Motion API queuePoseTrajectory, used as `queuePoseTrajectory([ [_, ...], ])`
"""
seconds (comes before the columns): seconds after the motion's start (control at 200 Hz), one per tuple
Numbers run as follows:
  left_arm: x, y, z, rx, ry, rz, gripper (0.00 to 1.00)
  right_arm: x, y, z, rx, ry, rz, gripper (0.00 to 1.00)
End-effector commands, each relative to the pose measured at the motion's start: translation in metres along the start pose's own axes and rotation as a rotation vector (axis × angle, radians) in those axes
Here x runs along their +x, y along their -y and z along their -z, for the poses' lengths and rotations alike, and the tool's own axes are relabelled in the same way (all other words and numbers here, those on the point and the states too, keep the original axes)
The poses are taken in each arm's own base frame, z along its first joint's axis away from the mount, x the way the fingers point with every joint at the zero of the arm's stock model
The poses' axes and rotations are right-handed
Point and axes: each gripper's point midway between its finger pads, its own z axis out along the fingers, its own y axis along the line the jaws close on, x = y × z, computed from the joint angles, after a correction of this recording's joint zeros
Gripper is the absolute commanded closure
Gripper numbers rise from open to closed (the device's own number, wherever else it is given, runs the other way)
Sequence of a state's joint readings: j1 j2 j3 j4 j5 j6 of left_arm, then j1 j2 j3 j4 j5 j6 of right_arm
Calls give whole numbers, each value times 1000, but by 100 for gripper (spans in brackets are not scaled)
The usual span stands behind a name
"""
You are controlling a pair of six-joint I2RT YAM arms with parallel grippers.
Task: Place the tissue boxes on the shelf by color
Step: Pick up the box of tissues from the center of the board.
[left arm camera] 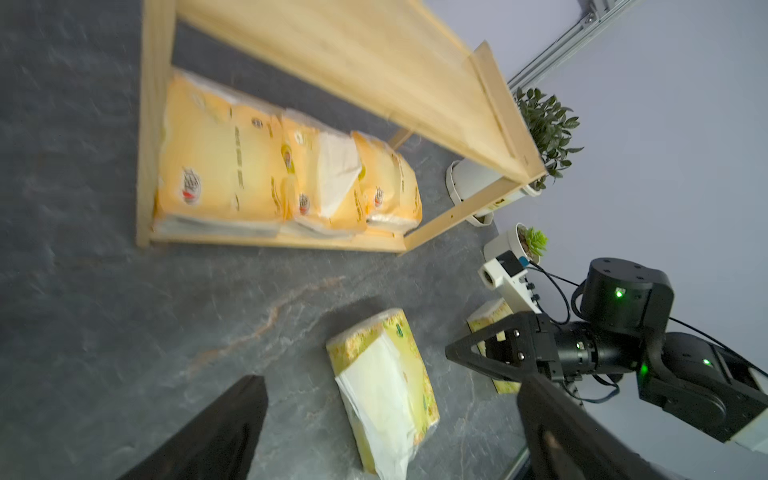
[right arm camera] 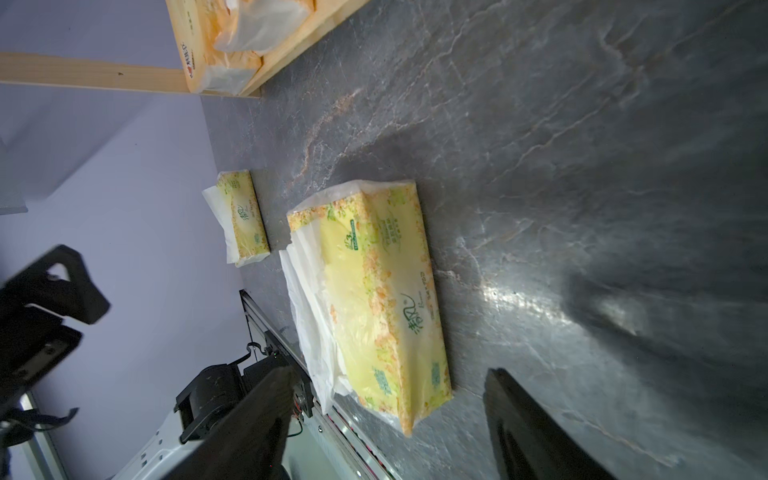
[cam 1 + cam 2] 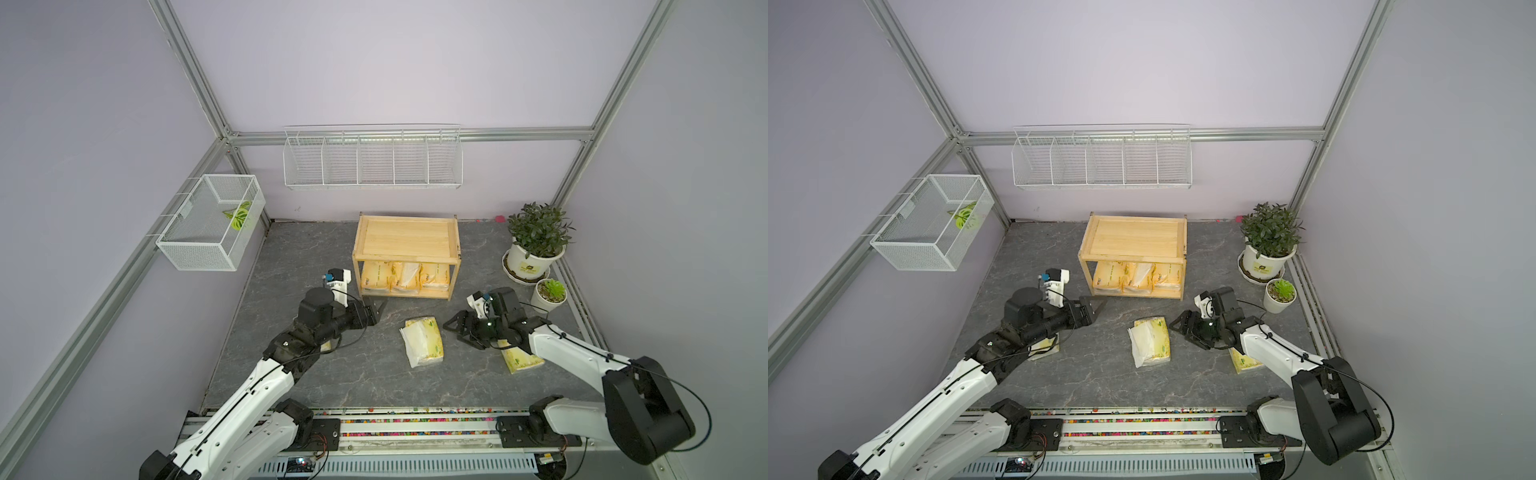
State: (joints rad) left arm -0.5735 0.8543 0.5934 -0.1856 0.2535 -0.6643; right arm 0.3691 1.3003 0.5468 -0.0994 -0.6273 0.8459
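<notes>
Three orange packs (image 3: 405, 276) on lower tier of shelf (image 3: 405, 258) — that colour looks done. Top tier bare.
Three pale green packs left on table (image 3: 332, 374): middle pack (image 3: 424, 340), pack under right arm (image 3: 521, 360), pack under left arm (image 3: 1044, 348).
Left gripper (image 3: 379, 311) jaws spread, empty, near shelf front. Right gripper (image 3: 455, 330) jaws apart, empty, just beside middle pack — roughly three-quarters open.

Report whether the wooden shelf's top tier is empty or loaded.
Empty: in both top views the shelf's top tier shows only bare wood; the three orange packs sit on the lower tier.
</notes>
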Motion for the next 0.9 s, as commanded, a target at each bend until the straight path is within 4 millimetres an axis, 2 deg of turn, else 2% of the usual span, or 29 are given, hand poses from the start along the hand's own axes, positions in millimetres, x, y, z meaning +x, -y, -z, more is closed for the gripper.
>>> queuePoseTrajectory([
  [0.0,7,5,-9,40,25,65,0,5,1,-10,-44,-17,-7,23],
  [0.285,52,-4,-51,81,-82,110,0,16,10,-24,-51,-49,-7,23],
  [0.635,89,-9,-76,120,-183,172,0,25,17,-34,-55,-83,-15,23],
  [0.895,108,-3,-98,160,-238,203,0,32,16,-41,-67,-109,-10,24],
])
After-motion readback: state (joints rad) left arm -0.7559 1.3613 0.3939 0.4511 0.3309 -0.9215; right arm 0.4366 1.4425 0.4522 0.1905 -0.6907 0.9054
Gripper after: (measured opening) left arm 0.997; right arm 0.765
